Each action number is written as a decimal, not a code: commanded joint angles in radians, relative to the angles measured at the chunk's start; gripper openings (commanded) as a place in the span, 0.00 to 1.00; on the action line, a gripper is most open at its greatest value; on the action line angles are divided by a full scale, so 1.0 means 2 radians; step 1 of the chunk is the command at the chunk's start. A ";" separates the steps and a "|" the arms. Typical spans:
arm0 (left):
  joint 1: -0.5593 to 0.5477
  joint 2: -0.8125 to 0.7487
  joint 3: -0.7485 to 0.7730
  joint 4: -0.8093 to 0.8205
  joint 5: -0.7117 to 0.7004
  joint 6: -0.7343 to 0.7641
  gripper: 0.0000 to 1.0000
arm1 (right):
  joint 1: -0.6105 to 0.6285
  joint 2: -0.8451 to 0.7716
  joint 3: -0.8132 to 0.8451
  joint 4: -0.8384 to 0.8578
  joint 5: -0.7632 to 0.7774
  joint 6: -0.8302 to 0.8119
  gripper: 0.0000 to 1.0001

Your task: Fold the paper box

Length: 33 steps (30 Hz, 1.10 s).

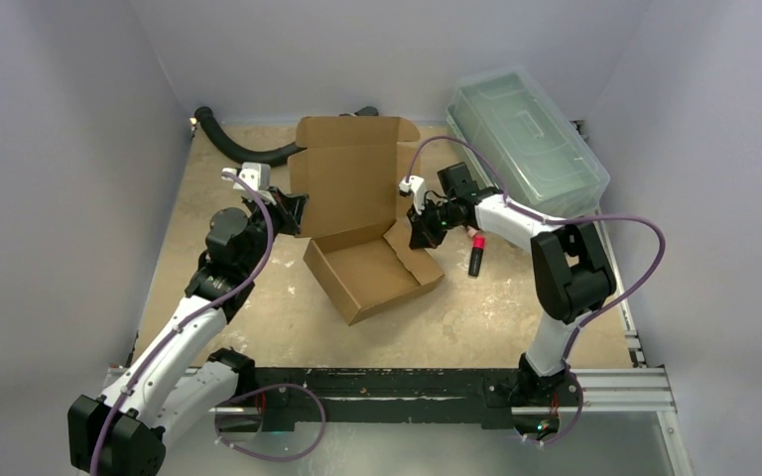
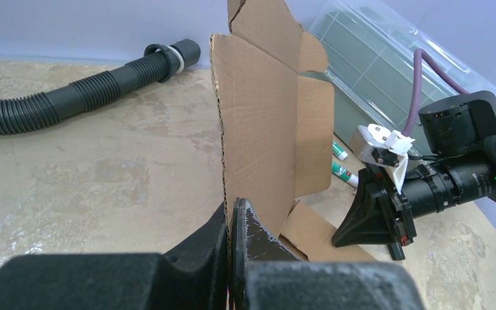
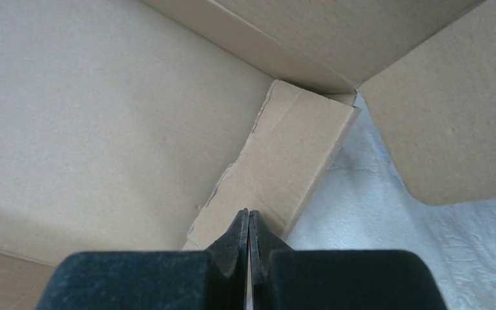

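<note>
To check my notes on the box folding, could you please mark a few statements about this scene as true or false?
The left gripper is shut on an edge of the paper box. True.
The right gripper is wide open. False: its fingers are shut, by a side flap.
The clear plastic bin stands at the far right of the table. True.
The black hose lies inside the box. False: it lies on the table, outside it.
The box lid is closed. False: it is open.
</note>
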 commanded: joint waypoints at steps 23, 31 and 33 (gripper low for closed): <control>-0.005 -0.017 -0.010 0.047 0.005 0.003 0.00 | -0.001 -0.029 -0.002 0.021 0.077 -0.024 0.51; -0.005 -0.029 -0.022 0.061 0.006 -0.003 0.00 | -0.001 0.014 -0.007 0.027 0.032 -0.009 0.59; -0.005 -0.032 -0.025 0.066 0.007 -0.006 0.00 | -0.002 0.018 -0.009 0.033 0.027 -0.006 0.52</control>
